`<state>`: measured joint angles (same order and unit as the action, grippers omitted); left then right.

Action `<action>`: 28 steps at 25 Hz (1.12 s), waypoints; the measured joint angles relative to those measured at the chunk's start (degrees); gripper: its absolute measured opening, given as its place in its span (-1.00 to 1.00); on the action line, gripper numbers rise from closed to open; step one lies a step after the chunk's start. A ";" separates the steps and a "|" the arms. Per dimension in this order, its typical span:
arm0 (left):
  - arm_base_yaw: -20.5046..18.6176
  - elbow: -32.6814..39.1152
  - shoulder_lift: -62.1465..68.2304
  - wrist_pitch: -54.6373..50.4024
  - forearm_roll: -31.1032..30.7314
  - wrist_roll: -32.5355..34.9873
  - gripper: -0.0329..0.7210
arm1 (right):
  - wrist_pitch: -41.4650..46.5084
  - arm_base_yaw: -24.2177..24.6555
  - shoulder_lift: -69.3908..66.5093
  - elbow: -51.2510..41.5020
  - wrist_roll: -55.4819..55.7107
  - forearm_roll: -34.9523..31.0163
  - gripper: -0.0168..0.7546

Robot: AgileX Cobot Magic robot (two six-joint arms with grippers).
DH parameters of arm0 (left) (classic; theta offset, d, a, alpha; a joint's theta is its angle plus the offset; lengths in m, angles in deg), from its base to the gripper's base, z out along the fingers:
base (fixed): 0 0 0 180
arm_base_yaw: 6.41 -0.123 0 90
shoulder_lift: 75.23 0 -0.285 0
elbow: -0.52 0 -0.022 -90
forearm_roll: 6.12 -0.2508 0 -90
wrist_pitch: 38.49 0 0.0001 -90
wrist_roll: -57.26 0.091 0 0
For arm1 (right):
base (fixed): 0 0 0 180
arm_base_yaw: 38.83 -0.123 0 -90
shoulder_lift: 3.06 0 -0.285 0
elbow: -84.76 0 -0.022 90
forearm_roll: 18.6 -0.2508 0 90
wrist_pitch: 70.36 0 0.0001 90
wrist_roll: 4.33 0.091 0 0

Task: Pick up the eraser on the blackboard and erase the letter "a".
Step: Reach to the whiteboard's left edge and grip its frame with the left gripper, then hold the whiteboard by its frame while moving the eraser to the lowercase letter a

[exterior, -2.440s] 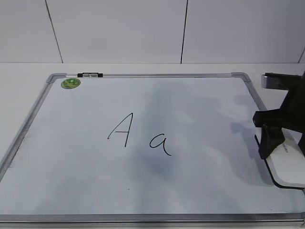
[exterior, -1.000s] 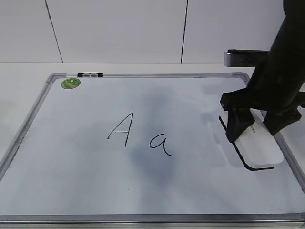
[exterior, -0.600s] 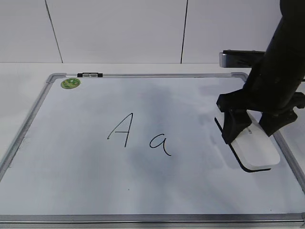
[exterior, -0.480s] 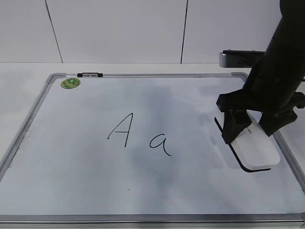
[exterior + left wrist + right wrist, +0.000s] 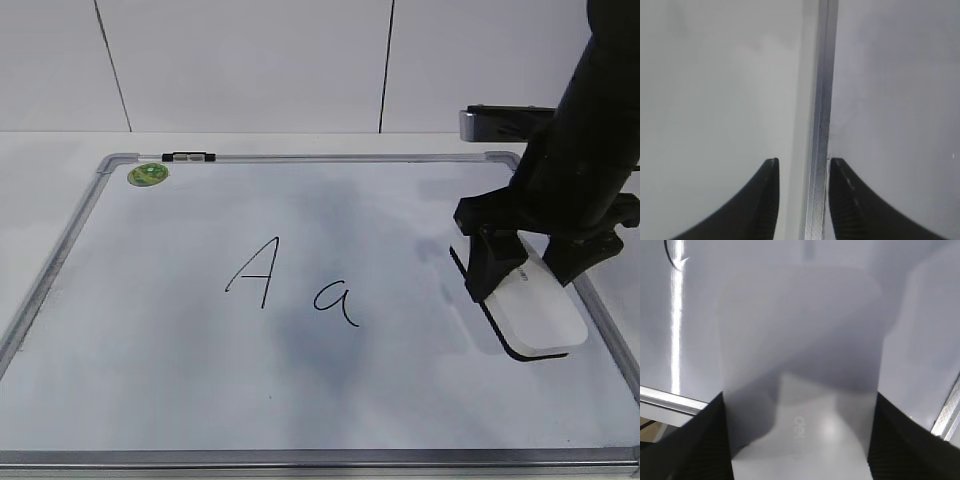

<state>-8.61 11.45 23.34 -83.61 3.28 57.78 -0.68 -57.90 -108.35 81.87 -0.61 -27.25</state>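
Note:
The blackboard [image 5: 300, 400] is a white dry-erase board with a grey frame that fills the table. The small handwritten letter "a" [image 5: 337, 300] is at its middle, right of a capital "A" [image 5: 253, 272]. My right gripper [image 5: 530, 275] is shut on the white eraser [image 5: 542, 315] and holds it tilted over the board's right part, well right of the "a". In the right wrist view the eraser [image 5: 800, 390] fills the space between the black fingers [image 5: 705, 440]. My left gripper [image 5: 802, 170] is open and empty, its fingers either side of the board's frame [image 5: 822, 75].
A round green sticker [image 5: 148, 174] and a small black clip [image 5: 188, 157] sit at the board's far left corner. The board's right frame [image 5: 610, 325] runs just under my right arm. A white panelled wall stands behind the table.
My right gripper has lifted the eraser from the board's right edge and carried it left and further back. In the last half second it has barely moved.

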 joint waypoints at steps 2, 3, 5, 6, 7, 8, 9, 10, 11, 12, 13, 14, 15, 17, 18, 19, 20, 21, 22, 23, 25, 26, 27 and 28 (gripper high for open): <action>0.00 -0.99 3.12 -0.24 0.16 0.00 -0.29 | 0.00 0.00 0.00 0.00 0.00 0.00 0.43; 0.00 -1.59 4.69 -0.70 0.27 0.00 -0.29 | 0.00 0.00 0.00 0.00 0.00 0.00 0.43; 0.00 -3.00 7.58 -1.53 0.40 0.00 -0.29 | 0.00 -0.08 0.00 0.00 0.00 0.00 0.43; 0.00 -3.68 8.72 -1.95 0.53 0.35 -0.29 | 0.00 -0.08 0.00 0.00 0.00 0.00 0.43; 0.00 -4.67 10.03 -2.74 0.65 0.95 -0.29 | 0.00 -0.08 0.00 0.00 0.00 0.10 0.43; 0.00 -5.84 11.31 -3.50 1.07 1.52 -0.29 | 0.00 -0.08 0.00 0.00 0.00 0.10 0.43; 0.00 -6.91 12.33 -4.21 1.47 2.41 -0.29 | 0.00 -0.12 0.00 0.00 0.00 0.10 0.43; 0.00 -8.16 13.44 -4.96 1.76 3.29 -0.29 | 0.00 -0.12 0.00 0.00 0.00 0.10 0.43; 0.00 -9.46 14.44 -5.69 1.90 4.09 -0.29 | 0.00 -0.12 0.00 0.00 -0.10 0.21 0.43; 0.00 -10.84 15.41 -6.38 2.04 4.53 -0.29 | 0.00 -0.12 0.00 0.00 -0.22 0.21 0.43; 0.00 -12.03 16.19 -7.28 2.19 4.94 -0.29 | 0.00 -0.12 0.00 0.00 -0.22 0.21 0.43; 0.00 -13.35 17.12 -8.04 2.18 5.27 -0.29 | 0.00 -0.12 0.00 0.00 -0.22 0.21 0.43; 0.00 -14.57 18.03 -8.73 2.22 5.35 -0.29 | 0.00 -0.12 0.00 0.00 -0.22 0.21 0.43; 0.00 -16.41 19.62 -9.86 2.31 5.62 -0.29 | 0.00 -0.12 0.00 0.00 -0.38 0.21 0.43; 0.00 -17.17 20.43 -10.36 2.35 5.62 -0.29 | 0.00 -0.12 0.00 0.00 -0.38 0.21 0.43; 0.00 -17.65 21.23 -10.46 2.44 5.74 -0.29 | 0.00 -0.12 0.00 0.00 -0.38 0.21 0.43; 0.00 -17.88 21.90 -10.73 2.44 5.74 -0.29 | 0.00 -0.12 0.00 0.00 -0.45 0.21 0.43; 0.00 -18.01 22.73 -10.86 2.57 5.74 -0.29 | 0.00 -0.12 0.00 0.00 -0.52 0.21 0.43; 0.00 -18.01 23.47 -11.12 2.57 5.74 -0.29 | 0.00 -0.12 0.00 0.00 -0.52 0.21 0.43; 0.00 -18.01 24.16 -11.24 2.61 5.85 -0.29 | 0.00 -0.12 0.00 0.00 -0.52 0.21 0.43; 0.00 -18.01 25.40 -11.80 2.70 5.93 -0.29 | 0.00 -0.12 0.00 0.00 -0.60 0.21 0.43; 0.00 -18.01 26.00 -11.78 2.84 5.93 -0.29 | 0.00 -0.12 0.00 0.00 -0.60 0.21 0.43; 0.00 -18.01 26.48 -11.93 2.98 6.10 -0.29 | 0.00 -0.12 0.00 0.00 -0.60 0.21 0.43; 0.00 -18.01 26.94 -12.07 3.12 6.13 -0.29 | 0.00 -0.12 0.00 0.00 -0.66 0.21 0.43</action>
<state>-8.61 -6.56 50.28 -95.68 6.40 63.91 -0.68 -58.02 -108.35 81.87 -1.27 -27.04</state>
